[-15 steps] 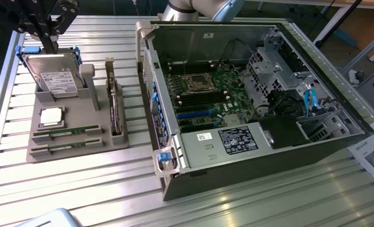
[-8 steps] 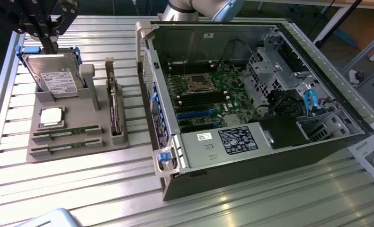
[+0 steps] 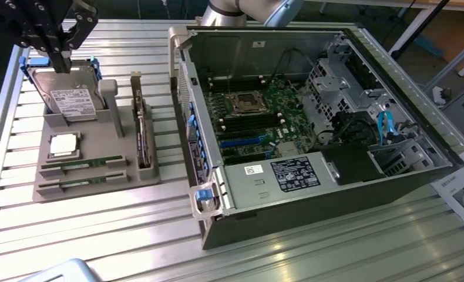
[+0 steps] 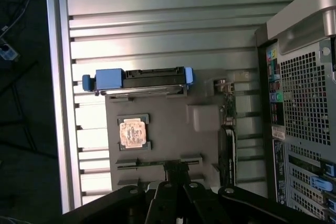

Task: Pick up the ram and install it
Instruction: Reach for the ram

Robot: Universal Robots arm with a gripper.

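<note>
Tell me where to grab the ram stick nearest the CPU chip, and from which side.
Probably the middle of the ram, on its long top edge, coming from straight above with the jaws across its thin faces. It seems to sit on edge in a slot of the grey holder, so only that edge stands free.

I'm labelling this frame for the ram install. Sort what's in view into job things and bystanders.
Job:
thin green ram stick and its twin in the grey holder
open black computer case
black end effector, shut

Lying about:
silver hard drive in blue bracket
square silver CPU chip
dark expansion card on edge
</note>
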